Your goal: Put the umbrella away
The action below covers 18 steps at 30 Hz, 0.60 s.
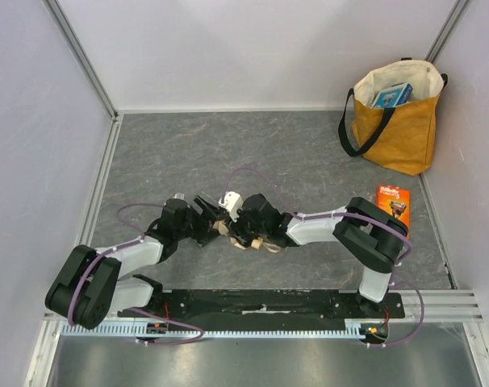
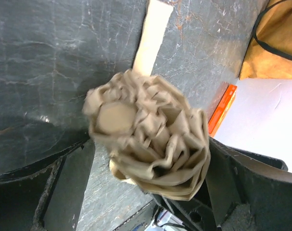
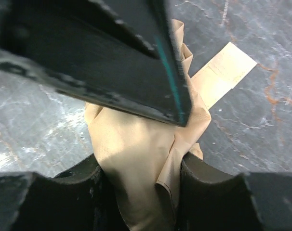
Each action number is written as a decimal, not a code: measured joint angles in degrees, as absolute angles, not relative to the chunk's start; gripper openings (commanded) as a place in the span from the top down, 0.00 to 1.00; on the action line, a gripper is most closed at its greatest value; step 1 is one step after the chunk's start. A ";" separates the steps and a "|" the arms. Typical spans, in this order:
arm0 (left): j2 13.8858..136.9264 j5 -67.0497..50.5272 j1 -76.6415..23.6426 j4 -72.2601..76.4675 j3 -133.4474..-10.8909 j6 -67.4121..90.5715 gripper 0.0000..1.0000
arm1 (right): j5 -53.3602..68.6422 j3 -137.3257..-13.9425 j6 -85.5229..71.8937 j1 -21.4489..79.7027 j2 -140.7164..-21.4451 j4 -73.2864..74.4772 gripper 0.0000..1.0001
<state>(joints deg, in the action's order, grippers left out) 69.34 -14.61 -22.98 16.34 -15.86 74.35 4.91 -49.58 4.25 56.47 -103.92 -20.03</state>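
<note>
The umbrella, a folded bundle of beige-cream fabric, lies low over the table between both grippers, near the front centre. My right gripper is shut on its fabric, which is pinched between both fingers. In the left wrist view the umbrella shows end-on as a pleated bundle. My left gripper is open around it. The fabric lies against one finger, and bare table shows between it and the other. Its flat cream strap lies on the table. The shaft and knob handle are hidden.
A mustard-yellow tote bag with black straps stands open at the back right, with a blue box inside. An orange razor pack lies in front of it, near the right arm. White walls enclose the grey table.
</note>
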 measured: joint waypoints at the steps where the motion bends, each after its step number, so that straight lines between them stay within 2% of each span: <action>1: 70.39 -14.66 -23.03 17.28 -15.92 73.87 0.05 | 6.22 -49.60 3.73 56.34 -103.85 -19.81 1.00; 8: 73.65 -14.41 -24.62 21.69 -16.49 72.93 0.05 | 11.22 -50.61 -1.17 55.46 -103.35 -16.75 1.00; 13: 73.78 -12.34 -26.37 23.81 -15.73 72.90 0.11 | 16.43 -50.74 -8.16 51.94 -103.31 -17.34 1.00; 18: 73.10 -10.48 -27.14 24.80 -15.55 72.88 0.22 | 23.81 -50.72 -15.55 49.69 -103.74 -19.79 1.00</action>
<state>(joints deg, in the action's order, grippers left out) 73.10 -10.48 -27.14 24.80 -15.55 72.88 23.81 -50.72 -15.55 49.69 -103.74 -19.79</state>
